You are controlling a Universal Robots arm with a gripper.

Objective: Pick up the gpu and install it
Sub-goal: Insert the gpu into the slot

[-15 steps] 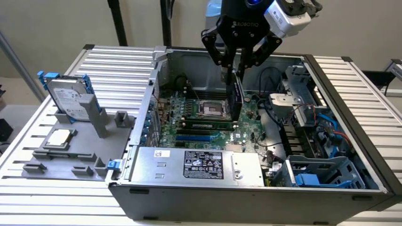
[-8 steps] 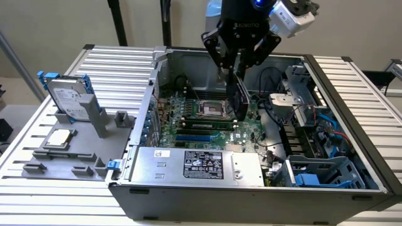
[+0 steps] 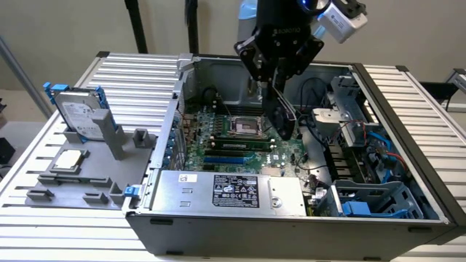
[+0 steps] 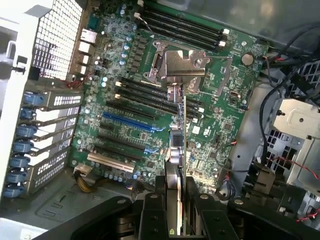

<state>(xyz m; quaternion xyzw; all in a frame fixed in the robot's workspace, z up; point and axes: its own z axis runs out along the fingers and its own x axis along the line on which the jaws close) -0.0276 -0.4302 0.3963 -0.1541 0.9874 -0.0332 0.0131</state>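
Note:
The gpu (image 3: 280, 112) is a thin dark card that hangs upright over the motherboard (image 3: 233, 144), inside the open computer case (image 3: 291, 229). My gripper (image 3: 276, 73) is shut on the card's upper edge. In the wrist view the gpu (image 4: 179, 145) appears edge-on as a thin strip running out from between the fingers (image 4: 150, 215) of the gripper (image 4: 176, 212). It is above the green motherboard (image 4: 125, 95), beside the processor socket (image 4: 182, 65) and off to the side of the blue expansion slot (image 4: 131, 121). The card is not seated in any slot.
A silver hard drive with blue rails (image 3: 76, 114) and a small square processor chip (image 3: 67, 159) sit on the grey fixture (image 3: 87, 180) at the exterior view's left. Inside the case are the power supply (image 3: 233, 191), a drive cage (image 3: 371, 199) and loose cables (image 3: 364, 142).

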